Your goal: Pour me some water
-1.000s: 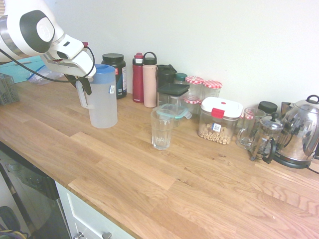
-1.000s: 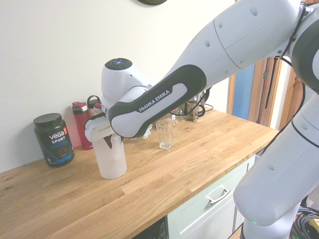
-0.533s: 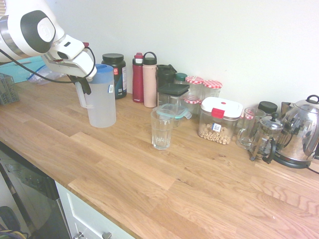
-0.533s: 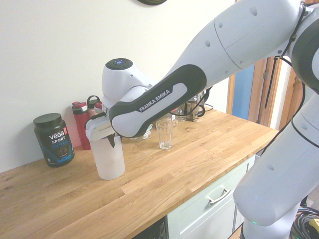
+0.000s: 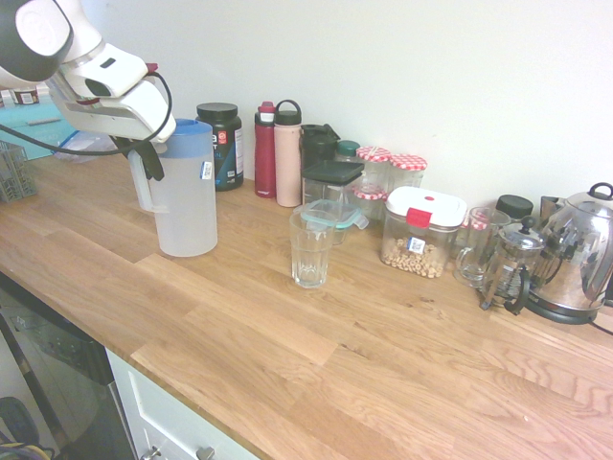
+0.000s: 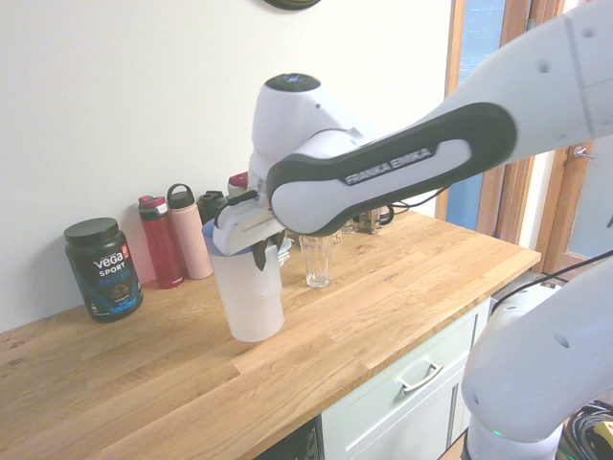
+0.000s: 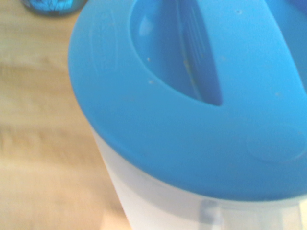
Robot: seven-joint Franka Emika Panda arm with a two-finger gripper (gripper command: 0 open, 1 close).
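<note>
From where I stand, the gripper (image 5: 151,161) has its 2 fingers clenched on the handle (image 5: 141,184) of the pitcher (image 5: 187,211), just under the blue lid (image 5: 189,140). The pitcher leans slightly over the wooden counter (image 5: 239,374); I can't tell whether its base touches the wood. The glass (image 5: 310,257) stands upright, apart from it, on the side toward the kettle (image 5: 575,254). Behind the pitcher are a black tub (image 5: 222,146) and 2 bottles, 1 red (image 5: 265,158) and 1 pink (image 5: 288,163).

I judge this to be the carrying step, with the pouring still to do. The next move calls for raising the pitcher clear, bringing its spout over the glass, then tipping slowly. A swing too low could knock the glass over.
</note>
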